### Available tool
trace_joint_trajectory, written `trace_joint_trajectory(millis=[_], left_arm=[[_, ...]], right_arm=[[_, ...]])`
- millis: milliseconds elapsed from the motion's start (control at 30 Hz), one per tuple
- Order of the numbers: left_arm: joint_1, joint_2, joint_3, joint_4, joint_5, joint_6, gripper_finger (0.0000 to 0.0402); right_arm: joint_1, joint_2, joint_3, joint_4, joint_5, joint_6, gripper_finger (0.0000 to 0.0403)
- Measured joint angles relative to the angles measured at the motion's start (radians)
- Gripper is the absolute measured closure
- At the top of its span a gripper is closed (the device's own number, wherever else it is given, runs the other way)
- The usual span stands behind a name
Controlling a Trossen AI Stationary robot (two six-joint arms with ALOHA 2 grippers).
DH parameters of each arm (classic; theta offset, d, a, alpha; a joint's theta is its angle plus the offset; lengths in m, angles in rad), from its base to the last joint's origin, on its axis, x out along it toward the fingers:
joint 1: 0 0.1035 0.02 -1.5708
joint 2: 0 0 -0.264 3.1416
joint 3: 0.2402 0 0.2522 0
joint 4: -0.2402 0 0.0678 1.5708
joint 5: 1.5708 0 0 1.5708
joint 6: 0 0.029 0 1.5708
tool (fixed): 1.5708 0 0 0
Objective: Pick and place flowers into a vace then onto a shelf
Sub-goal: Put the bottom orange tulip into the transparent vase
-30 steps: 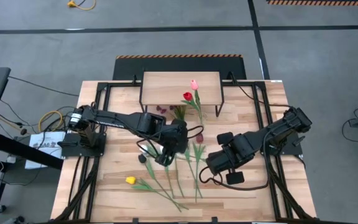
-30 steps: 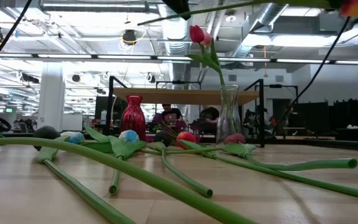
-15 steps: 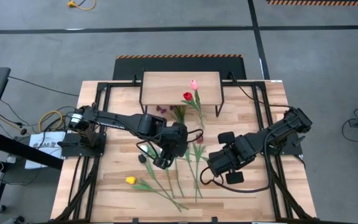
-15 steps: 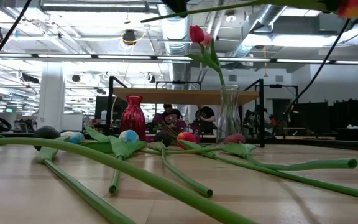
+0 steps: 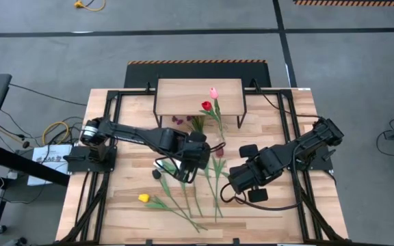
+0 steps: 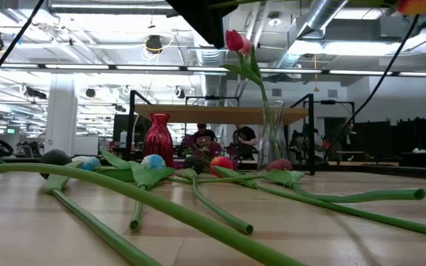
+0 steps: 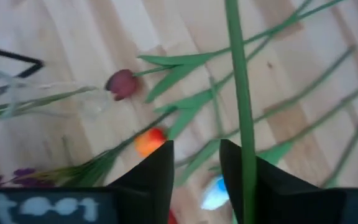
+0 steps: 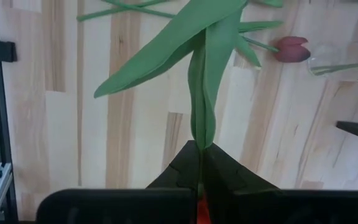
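2 in vase: red tulip (image 5: pixel 206 106), pink tulip (image 5: pixel 213 92).
Left jaws (image 7: pixel 194 163): can't tell; stem passes beside.
Right jaws (image 8: pixel 201 163): clamp a leafy stem (image 8: pixel 199 99).
Left: loose flowers; shelf (image 5: pixel 198 96).

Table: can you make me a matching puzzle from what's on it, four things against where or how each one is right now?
Things:
1. yellow tulip
2. red tulip
3. red vase
4. right gripper

States:
A. shut on a green stem
B. lying on the table
C. upright, with no flowers in it
D. standing in the glass vase

Pairs: 1-B, 2-D, 3-C, 4-A
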Motion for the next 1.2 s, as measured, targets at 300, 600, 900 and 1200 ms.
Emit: trace_joint_trajectory(millis=[300,600,900,1200], left_arm=[[0.000,-0.001,0.000,-0.023,-0.012,-0.008,0.0398],[0.000,-0.001,0.000,-0.075,-0.012,-0.006,0.0401],[-0.001,-0.007,0.000,-0.154,-0.013,-0.011,0.0401],[0.001,-0.131,0.000,-0.119,0.022,0.002,0.0401]], right_arm=[[0.000,0.000,0.000,-0.001,-0.007,0.000,0.0393],[-0.002,0.000,-0.002,-0.014,-0.010,0.008,0.0323],[-0.009,0.000,-0.002,-0.013,-0.011,0.008,0.0280],[-0.009,0.000,-0.002,-0.014,-0.014,0.027,0.0284]])
